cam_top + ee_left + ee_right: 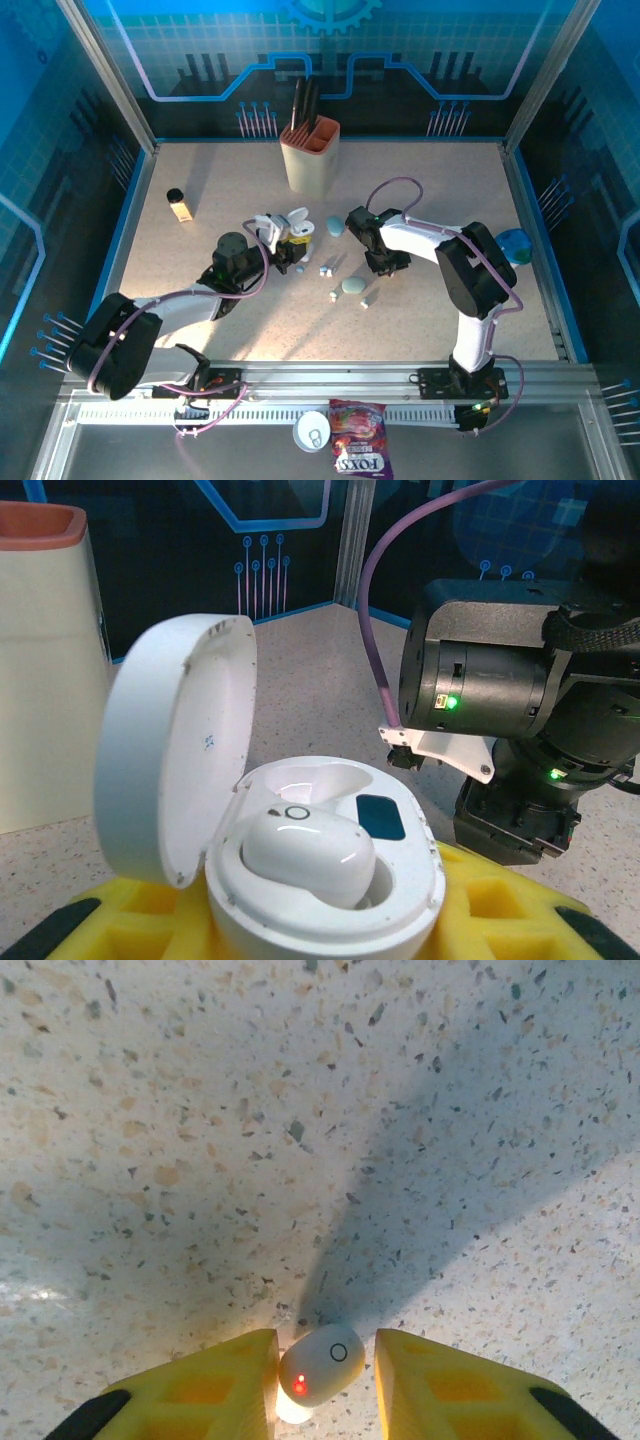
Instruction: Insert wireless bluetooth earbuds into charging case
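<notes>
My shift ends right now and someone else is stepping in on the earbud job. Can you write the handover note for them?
Left gripper: shut on the open white charging case, lid up.
Right gripper: pads closing on a loose white earbud at the table; it is not gripped yet.
Done: first earbud sits in the case; the socket beside it looks empty.
Still to do: bring the loose white earbud across and seat it in that socket, then probably close the lid.
</notes>
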Tool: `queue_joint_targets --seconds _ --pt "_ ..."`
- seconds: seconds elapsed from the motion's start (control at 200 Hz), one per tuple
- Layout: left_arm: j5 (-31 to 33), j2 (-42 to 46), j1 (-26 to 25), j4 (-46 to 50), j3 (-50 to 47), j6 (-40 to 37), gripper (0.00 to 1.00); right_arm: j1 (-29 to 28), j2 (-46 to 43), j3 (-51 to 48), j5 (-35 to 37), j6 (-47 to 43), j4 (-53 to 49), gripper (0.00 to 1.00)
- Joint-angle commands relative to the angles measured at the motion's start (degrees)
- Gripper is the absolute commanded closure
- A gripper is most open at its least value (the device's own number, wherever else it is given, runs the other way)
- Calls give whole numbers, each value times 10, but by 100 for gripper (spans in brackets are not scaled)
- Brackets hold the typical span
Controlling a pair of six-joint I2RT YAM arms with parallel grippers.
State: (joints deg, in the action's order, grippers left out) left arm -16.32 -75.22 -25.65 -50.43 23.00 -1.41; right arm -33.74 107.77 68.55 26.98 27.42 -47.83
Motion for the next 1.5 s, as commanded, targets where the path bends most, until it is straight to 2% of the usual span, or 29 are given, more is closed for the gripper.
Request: queue_joint_targets --seconds 0.0,0.22,0.345,0.56,0.69,0.905,1.061,1.161,1.226,1.296,1.496 --pt "-11 2 3 -23 10 9 77 -6 -1 -9 3 11 -16 72" --pt "-13 -1 3 -24 10 9 77 -8 -22 -19 0 11 -2 75" --pt "-15 -5 3 -24 10 6 77 -9 -60 -44 -14 -9 48 75" --pt "-33 -5 4 -10 13 3 78 -5 -128 -96 -115 -134 167 74" --pt "-37 -1 3 -2 12 2 78 -4 -115 -90 -164 -212 175 73" --pt "-34 4 3 2 10 3 77 -16 -20 -3 -102 -237 69 74" --pt "-30 9 3 12 8 -4 77 -34 17 31 -50 -234 9 72" --pt "-30 7 4 11 10 -5 77 -37 26 39 -41 -218 -5 65" --pt "-30 6 4 11 12 -6 77 -38 28 40 -36 -209 -8 54" --pt "-30 6 4 12 13 -5 77 -38 29 41 -34 -203 -13 48" --pt "-30 9 4 15 12 -7 77 -38 26 41 -19 -189 -30 48"
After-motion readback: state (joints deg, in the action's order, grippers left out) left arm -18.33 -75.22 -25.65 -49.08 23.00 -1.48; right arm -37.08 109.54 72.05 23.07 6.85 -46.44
